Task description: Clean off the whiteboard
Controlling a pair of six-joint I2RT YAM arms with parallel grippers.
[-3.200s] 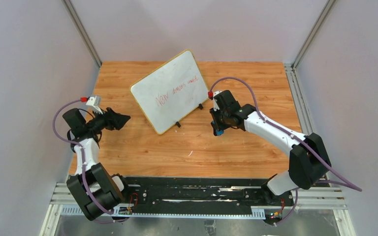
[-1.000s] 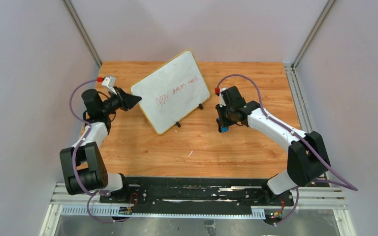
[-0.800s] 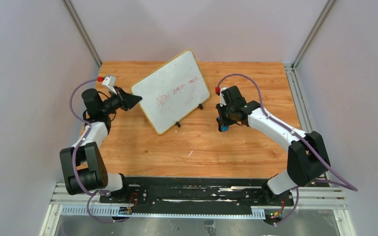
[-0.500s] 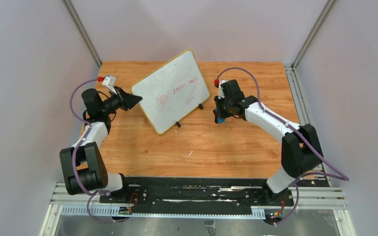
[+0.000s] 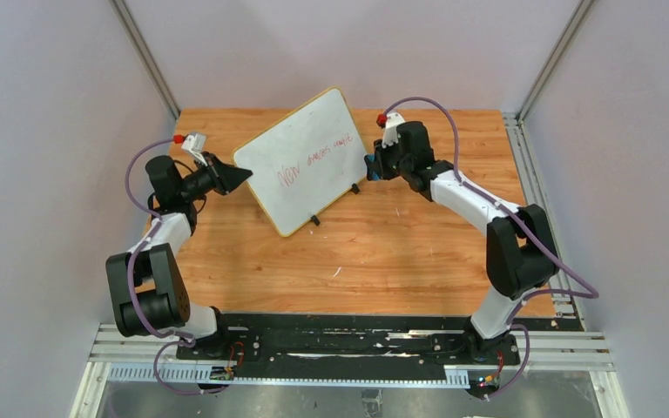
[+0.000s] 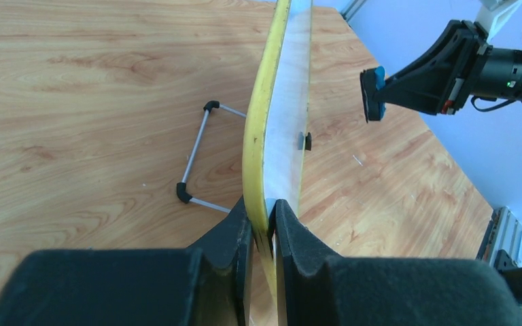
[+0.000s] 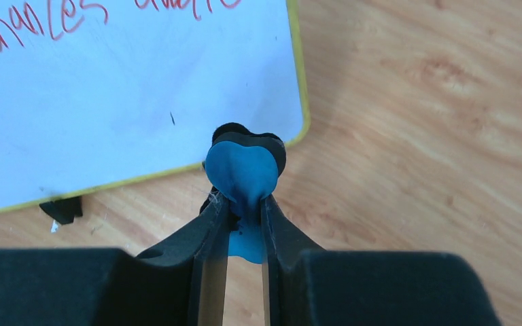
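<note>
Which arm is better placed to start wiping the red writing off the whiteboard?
Right: the right gripper holds the blue eraser beside the whiteboard; the left gripper is clamped on the board's edge, steadying it.

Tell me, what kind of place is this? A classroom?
Probably a robot testing booth, not a classroom: two robot arms bolted at a wooden table, plain walls with metal posts boxing it in, one whiteboard to practise on.

- Worktop (image 5: pixel 383 252): light wood-grain boards, lying beneath the left tool (image 5: pixel 244 177) and the right tool (image 5: pixel 371 165).
- Walls (image 5: pixel 43 131): plain pale grey panels, behind and outboard of each tool.
- Metal posts (image 5: pixel 144 57): one at each rear corner.
- Lighting: even, with soft shadows.
</note>
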